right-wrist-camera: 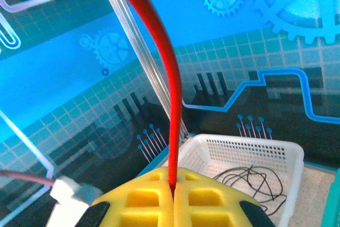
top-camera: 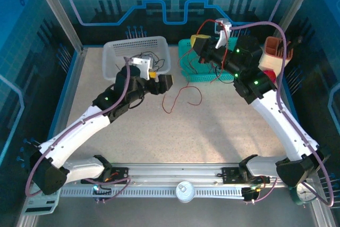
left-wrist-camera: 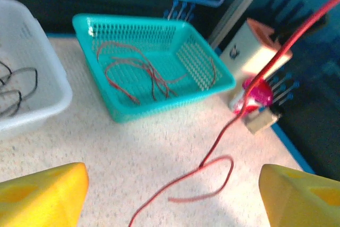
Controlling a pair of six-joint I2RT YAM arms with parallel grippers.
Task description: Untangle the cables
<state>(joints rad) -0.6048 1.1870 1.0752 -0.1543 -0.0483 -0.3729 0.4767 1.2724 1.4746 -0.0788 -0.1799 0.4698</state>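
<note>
Red cable, thin and looping, is pinched by the closed right gripper, while the left gripper is spread wide, empty.

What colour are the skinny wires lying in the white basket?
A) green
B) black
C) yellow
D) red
B: the thin wires curled up inside the white basket are dark black loops against its pale mesh.
</note>
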